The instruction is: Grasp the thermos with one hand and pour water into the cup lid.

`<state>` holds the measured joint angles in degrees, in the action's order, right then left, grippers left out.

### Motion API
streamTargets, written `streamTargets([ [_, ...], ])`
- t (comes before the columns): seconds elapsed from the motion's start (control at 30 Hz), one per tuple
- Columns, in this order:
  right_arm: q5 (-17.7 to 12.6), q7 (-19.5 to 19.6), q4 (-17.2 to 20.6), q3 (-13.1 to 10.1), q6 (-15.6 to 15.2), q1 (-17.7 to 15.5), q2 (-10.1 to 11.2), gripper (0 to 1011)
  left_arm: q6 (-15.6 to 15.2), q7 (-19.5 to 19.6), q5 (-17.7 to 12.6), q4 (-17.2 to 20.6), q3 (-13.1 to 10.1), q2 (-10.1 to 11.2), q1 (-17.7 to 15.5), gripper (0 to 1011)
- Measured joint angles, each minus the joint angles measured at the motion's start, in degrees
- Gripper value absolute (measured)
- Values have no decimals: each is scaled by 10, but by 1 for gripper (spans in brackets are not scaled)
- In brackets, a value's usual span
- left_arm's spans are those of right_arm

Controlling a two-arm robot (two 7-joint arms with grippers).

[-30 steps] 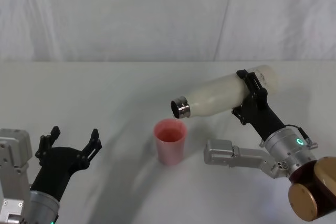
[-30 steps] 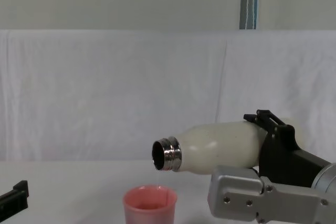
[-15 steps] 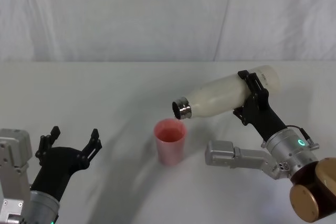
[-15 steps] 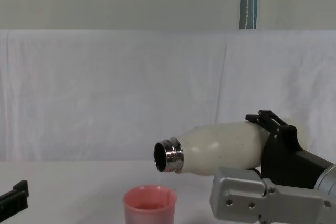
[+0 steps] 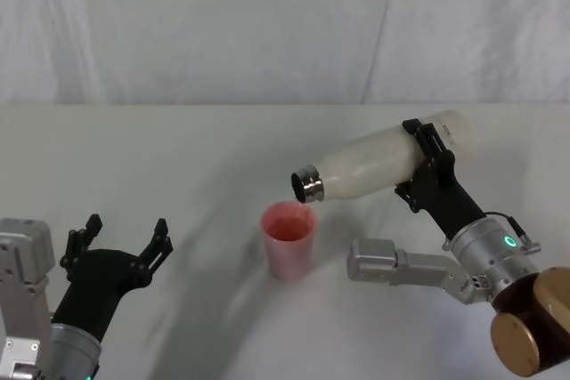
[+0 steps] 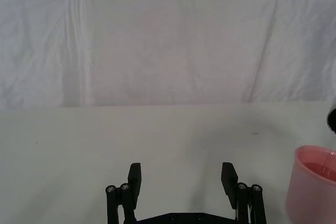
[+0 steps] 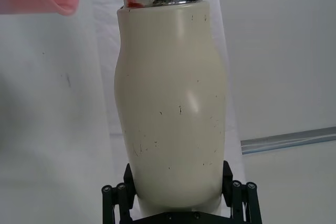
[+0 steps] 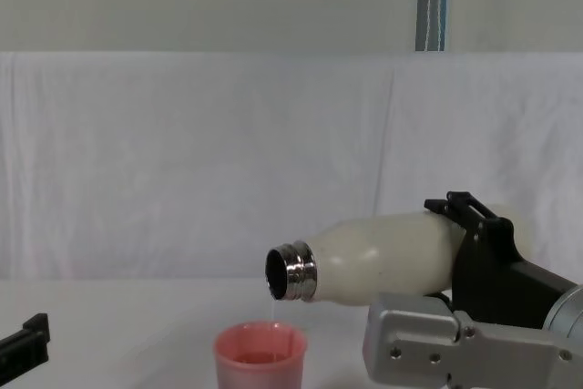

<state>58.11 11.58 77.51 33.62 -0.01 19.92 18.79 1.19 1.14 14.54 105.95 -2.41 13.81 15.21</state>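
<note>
- Your right gripper [image 5: 426, 159] clamps the thermos [image 5: 383, 163] near its base, tipped neck-down above the cup lid.
- A thin stream seemingly falls into it (faint in the chest view).
- Your left gripper [image 5: 122, 239] rests spread, well apart.

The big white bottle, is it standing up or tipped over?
Tipped. The right gripper holds the thermos nearly sideways, its steel mouth angled down just above the cup lid.
</note>
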Motion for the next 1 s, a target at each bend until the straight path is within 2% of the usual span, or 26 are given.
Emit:
streamTargets([
  [1.0,0,2,-3,2,1,-1,0,955,0,0,0,0,0,0,0,1001],
])
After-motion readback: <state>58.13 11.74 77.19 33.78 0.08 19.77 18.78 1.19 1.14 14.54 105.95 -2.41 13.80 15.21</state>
